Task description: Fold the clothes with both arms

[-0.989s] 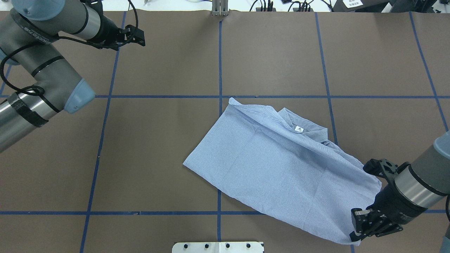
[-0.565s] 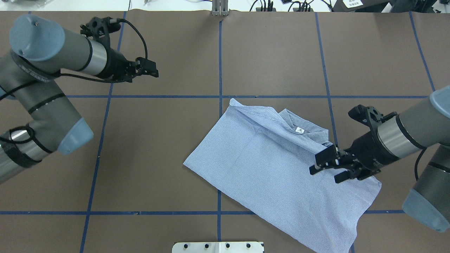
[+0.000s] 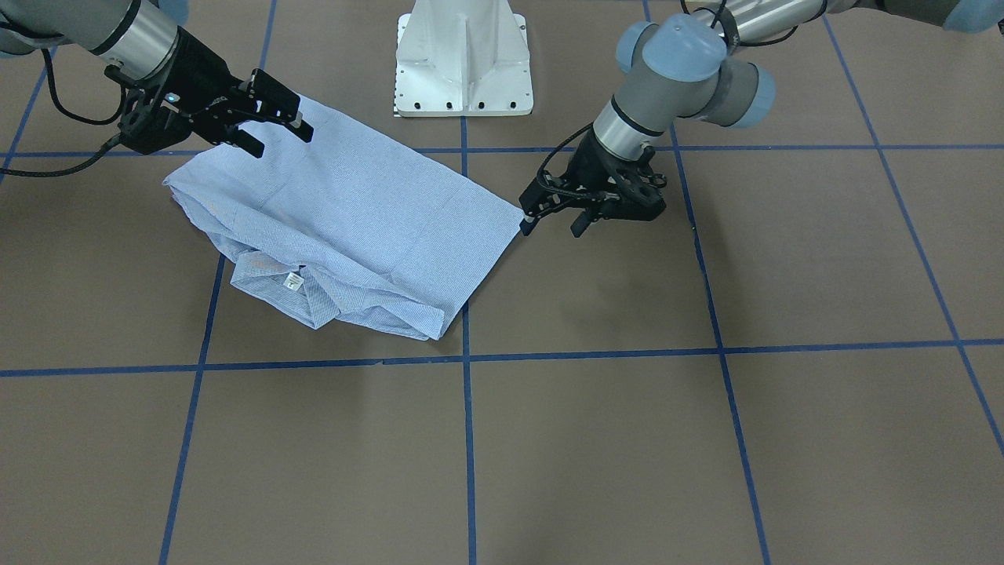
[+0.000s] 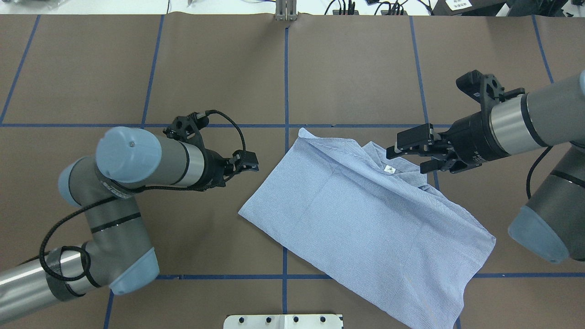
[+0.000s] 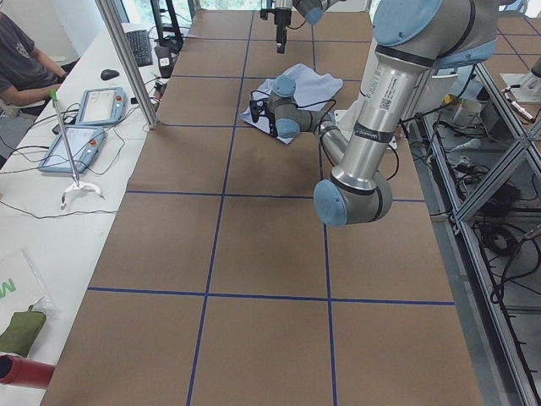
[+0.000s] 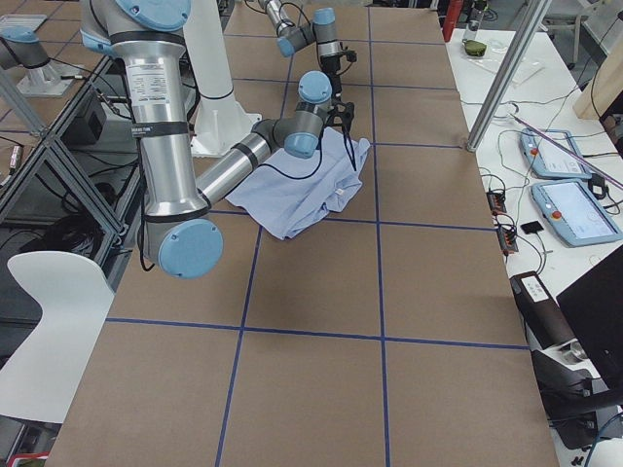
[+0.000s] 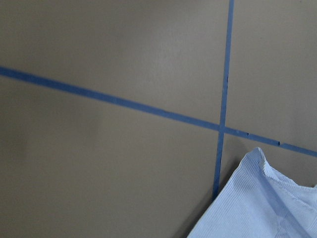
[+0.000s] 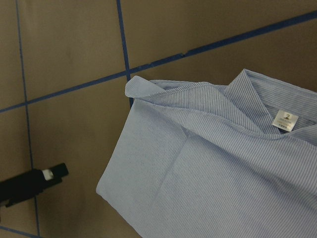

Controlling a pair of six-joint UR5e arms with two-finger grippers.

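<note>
the striped shirt point(image 4: 365, 219) lies folded on the brown table point(image 4: 205, 68), stretching from centre toward 4 o'clock in the overhead view, collar point(image 4: 406, 176) at its 1 o'clock end. the right gripper point(image 4: 406, 160) hangs above that collar, fingers wide and empty; the left gripper point(image 3: 553, 226), also spread and empty, sits just off the shirt's 10 o'clock edge.

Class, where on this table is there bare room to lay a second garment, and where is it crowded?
Bare: the table squares across the blue tape line from the shirt, on the operators' side. Crowded: the middle, left gripper near the shirt's corner, right gripper above the shirt.
</note>
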